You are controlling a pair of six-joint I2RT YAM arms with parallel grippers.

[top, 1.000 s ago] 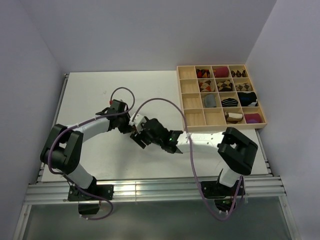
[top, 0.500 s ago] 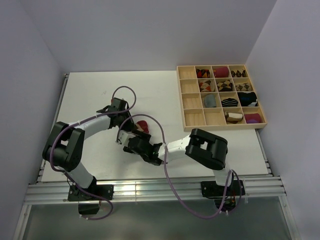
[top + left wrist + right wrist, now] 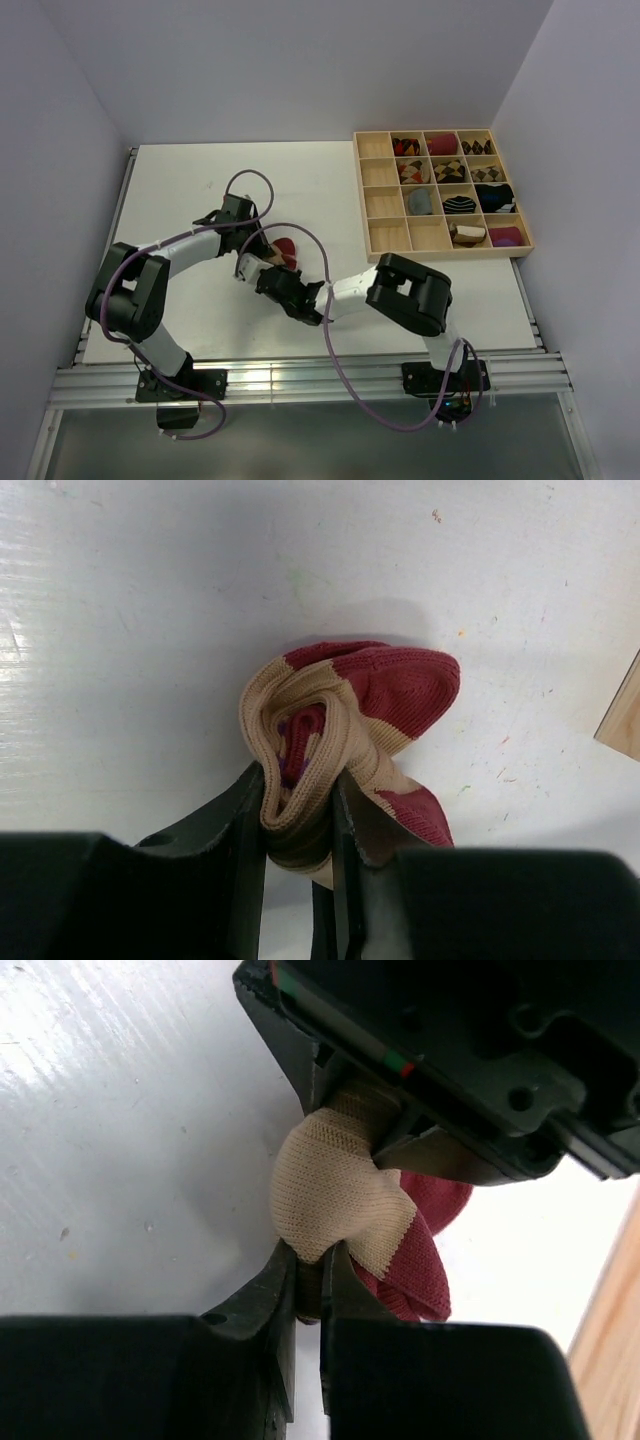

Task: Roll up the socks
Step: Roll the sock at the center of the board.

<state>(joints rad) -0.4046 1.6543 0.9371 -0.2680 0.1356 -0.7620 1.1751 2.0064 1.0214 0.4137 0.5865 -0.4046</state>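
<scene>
The left gripper [image 3: 300,795] is clamped on the beige sock [image 3: 345,715]. Its two black fingers [image 3: 243,815] squeeze the folded tan cuff between them. From that grip the sock bunches outward: a loop of tan ribbing opens at 12 o'clock with a strip of dark red inside it, the dark-red toe bulges toward 1 o'clock, and another red patch lies at 4 o'clock, resting on the white table [image 3: 130,630]. The right gripper [image 3: 305,1285] meets the same sock from the opposite side. Its jaws are drawn almost together and pinch a fold of the tan knit at the bottom of the wad, though how much fabric sits between them is hard to judge from so close. In the right wrist view the left gripper's black body fills the 12 to 2 o'clock corner, right against the tan lump, with the red part spilling toward 4 o'clock. From above, the sock [image 3: 287,248] shows only as a small red spot near the middle of the table [image 3: 180,180], between the two wrists. The wooden tray [image 3: 445,131] lies well apart at 2 o'clock, with rolled bundles [image 3: 448,170] in its compartments.
</scene>
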